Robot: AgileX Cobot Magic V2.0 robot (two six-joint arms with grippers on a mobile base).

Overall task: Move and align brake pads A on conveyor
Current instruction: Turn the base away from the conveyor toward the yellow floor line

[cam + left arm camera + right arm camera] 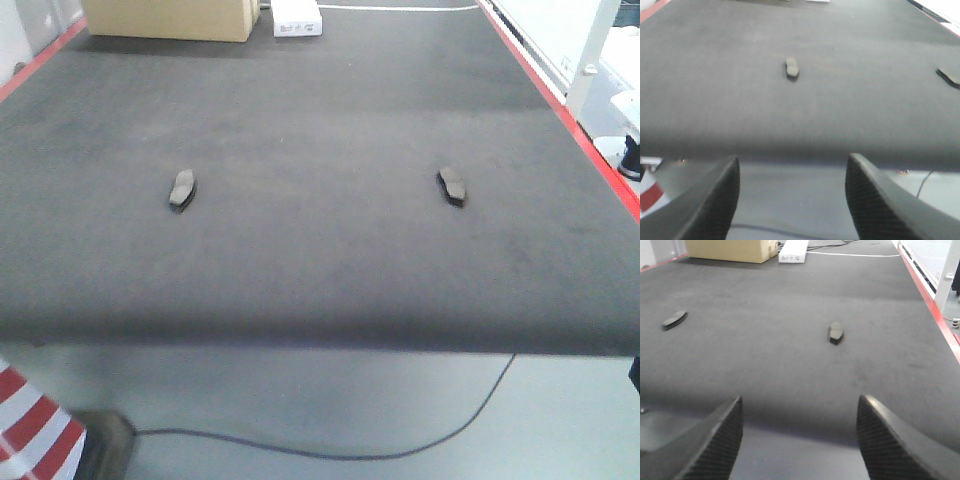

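A: How are the grippers held?

B: The left gripper (792, 200) is seen spread wide, with nothing between its fingers (710, 205). The right gripper (800, 440) is likewise spread and unloaded. Both are held high, just short of the near edge of the conveyor (320, 90), and are pointed along it.

A: What is shown by 1 view and not another?

B: 2 brake pads are found in all 3 views, the left brake pad (182, 189) and the right brake pad (452, 186). They lie flat on the belt, well apart. The left wrist view is blurred, so the grooves cannot be made out there. The cardboard box (170, 18) and white box (297, 17) at the far end are shown plainly only by the front and right wrist views.

A: And room?

B: Open belt is left around each pad. The red edge stripe (560, 100) is seen well to the right of the right brake pad.
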